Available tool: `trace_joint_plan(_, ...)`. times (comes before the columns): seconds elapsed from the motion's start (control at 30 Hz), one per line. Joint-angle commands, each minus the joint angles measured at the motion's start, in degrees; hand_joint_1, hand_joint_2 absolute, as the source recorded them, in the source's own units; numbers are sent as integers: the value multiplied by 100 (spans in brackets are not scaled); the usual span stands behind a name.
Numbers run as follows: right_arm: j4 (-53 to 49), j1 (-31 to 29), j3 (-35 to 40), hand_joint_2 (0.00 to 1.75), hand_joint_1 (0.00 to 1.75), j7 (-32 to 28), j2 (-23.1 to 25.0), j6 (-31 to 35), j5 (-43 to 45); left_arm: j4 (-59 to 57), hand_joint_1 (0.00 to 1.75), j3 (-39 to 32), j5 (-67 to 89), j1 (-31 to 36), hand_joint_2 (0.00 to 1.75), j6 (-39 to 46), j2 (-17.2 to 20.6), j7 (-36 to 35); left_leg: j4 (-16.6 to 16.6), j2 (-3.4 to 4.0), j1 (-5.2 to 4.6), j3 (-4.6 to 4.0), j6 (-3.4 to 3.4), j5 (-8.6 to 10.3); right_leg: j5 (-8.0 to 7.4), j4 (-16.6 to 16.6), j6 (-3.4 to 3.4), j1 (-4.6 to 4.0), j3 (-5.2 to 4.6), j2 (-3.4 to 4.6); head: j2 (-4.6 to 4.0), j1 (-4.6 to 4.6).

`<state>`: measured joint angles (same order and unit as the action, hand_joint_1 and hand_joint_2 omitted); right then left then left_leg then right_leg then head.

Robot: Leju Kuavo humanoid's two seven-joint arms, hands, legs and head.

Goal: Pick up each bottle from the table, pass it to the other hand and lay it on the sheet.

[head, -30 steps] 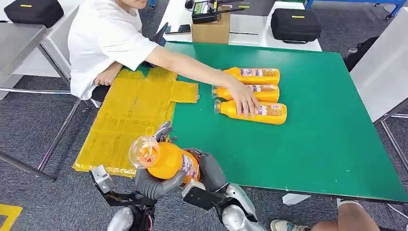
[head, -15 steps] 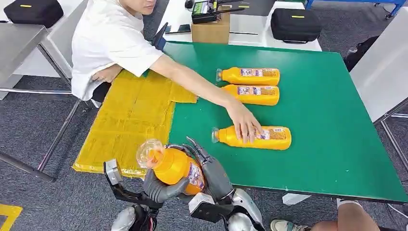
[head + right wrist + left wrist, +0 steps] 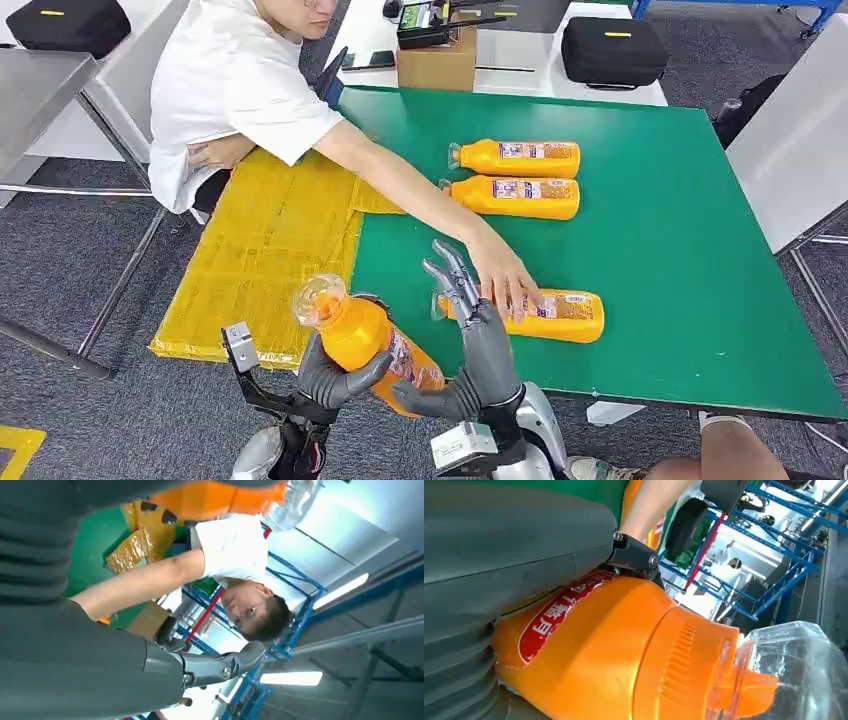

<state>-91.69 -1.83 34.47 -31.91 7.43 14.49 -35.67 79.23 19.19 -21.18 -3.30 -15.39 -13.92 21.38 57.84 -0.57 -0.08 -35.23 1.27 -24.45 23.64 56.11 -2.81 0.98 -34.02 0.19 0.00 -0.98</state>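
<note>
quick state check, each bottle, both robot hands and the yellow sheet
held bottle: gripped by the left hand, off the table, clear cap on, tilted
left hand: wrapped around held bottle
right hand: fingers spread, holding nothing
near bottle: lying on table, person's hand on it
two far bottles: lying side by side
yellow sheet: flat, no bottle on it

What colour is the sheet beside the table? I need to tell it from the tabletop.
Yellow, against the green table; the sheet shows best in the head view.

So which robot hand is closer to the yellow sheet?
Left. The left hand, holding a bottle, hangs by the sheet's near corner; the right hand is raised over the green table.
</note>
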Motion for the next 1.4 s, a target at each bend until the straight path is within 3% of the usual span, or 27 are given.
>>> trace_joint_plan(0.03,-149,-34,-92,0,0,3,-155,9,22,-259,175,-144,7,180,175,9,20,-9,-4,-2,3,17,-5,-4,5,-6,8,-4,19,-6,0,0)
trace_joint_plan(0.23,-149,-34,-92,0,0,3,-155,9,22,-259,175,-144,7,180,175,9,20,-9,-4,-2,2,19,-5,-5,7,-4,9,-3,22,-6,0,2)
trace_joint_plan(0.37,-1184,240,-211,0,0,-495,-131,1168,-90,-135,175,-588,531,336,175,705,-76,38,1,-8,2,3,-4,-2,5,0,7,-3,7,-11,0,0)
trace_joint_plan(0.53,-2006,232,-199,0,0,-534,-295,1873,49,-81,175,-1158,2806,714,175,2468,-68,569,4,-4,4,6,-6,-5,6,4,9,-5,9,-8,0,2)
trace_joint_plan(0.67,-2131,162,37,0,0,-730,-367,1849,286,-149,175,-1558,4424,850,175,3464,-40,791,4,0,8,20,-9,-9,9,0,13,-10,24,-6,0,0)
trace_joint_plan(0.7,-2132,74,213,0,0,-809,-425,1720,434,-473,175,-1250,5941,1092,175,4407,233,814,-2,5,5,16,-7,-5,4,-2,10,-6,17,0,0,2)
trace_joint_plan(0.8,-2002,-72,430,0,0,-714,-414,1768,513,-1409,175,-1158,7082,1739,175,5171,292,694,-5,-9,2,15,-6,2,3,-2,9,-3,18,-14,0,0)
trace_joint_plan(1.1,-1776,-30,350,0,0,-785,-397,1575,897,-1963,175,-1183,7285,2394,175,5338,358,493,-4,-12,6,21,-5,1,3,-4,10,-6,30,-11,0,2)
trace_joint_plan(1.17,-1711,-50,321,0,0,-809,-373,1479,1022,-2195,175,-1113,8173,2594,175,5539,480,188,-2,-16,7,24,-6,-1,6,-2,12,-8,33,-16,0,2)
trace_joint_plan(1.27,-1640,-103,228,0,0,-809,-331,1247,1291,-2928,175,-1000,9173,2901,175,5539,662,-151,-6,-11,4,22,-5,3,1,-5,10,-5,28,-8,0,2)
trace_joint_plan(1.4,-1487,-167,159,0,0,-809,-255,1007,1465,-4092,175,-935,8788,3225,175,5275,678,183,-11,-7,6,41,-8,2,1,-10,15,-8,47,-6,0,0)
